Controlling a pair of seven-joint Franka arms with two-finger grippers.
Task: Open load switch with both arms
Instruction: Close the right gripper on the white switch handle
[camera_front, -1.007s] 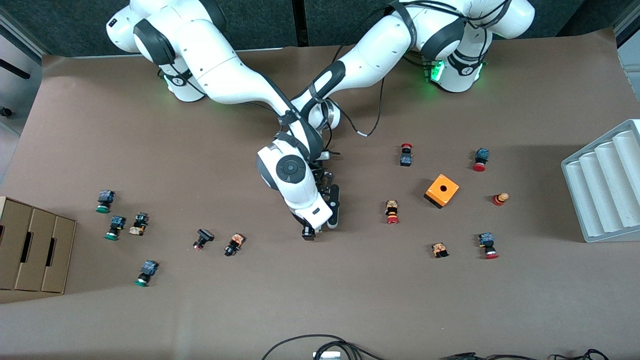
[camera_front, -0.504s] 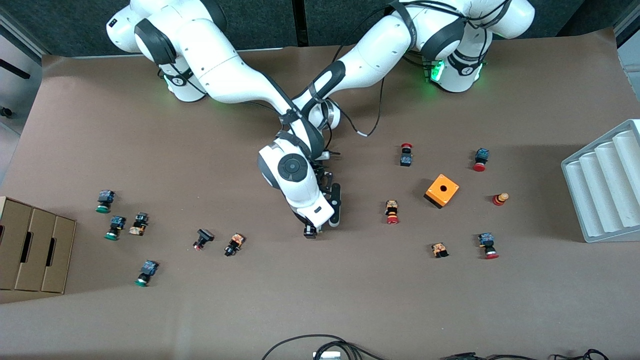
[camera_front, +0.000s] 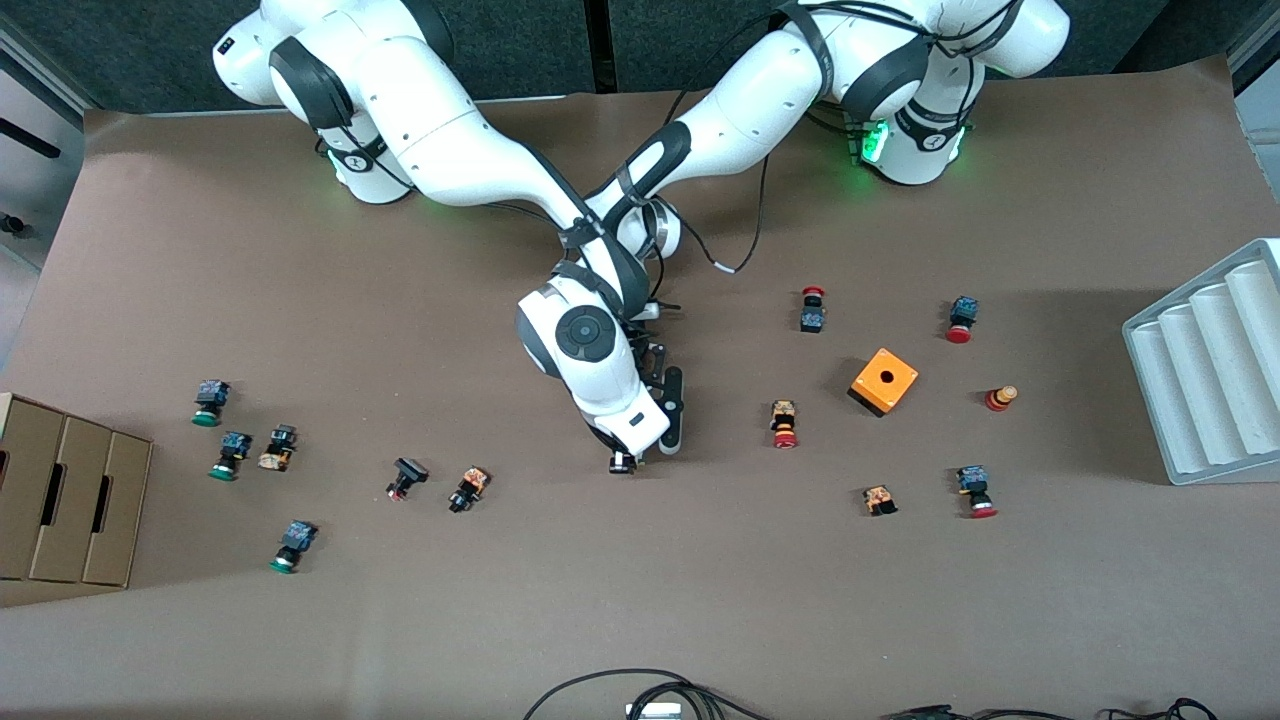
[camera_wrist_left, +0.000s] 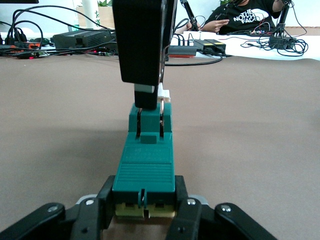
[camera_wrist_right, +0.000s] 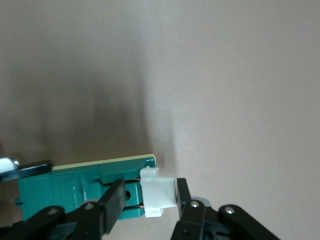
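Left gripper clamped on load switch (camera_wrist_left: 146, 162), right closing on it.

Even overhead lighting; soft shadows on the brown paper-covered table (camera_front: 700, 600) toward 9 o'clock. Right wrist view blurred, dim at 9 o'clock.

A brown table (camera_front: 640, 600) is carrying scattered push buttons (camera_front: 785, 424); an orange cube (camera_front: 884, 380) (holed) is sitting at three o'clock.
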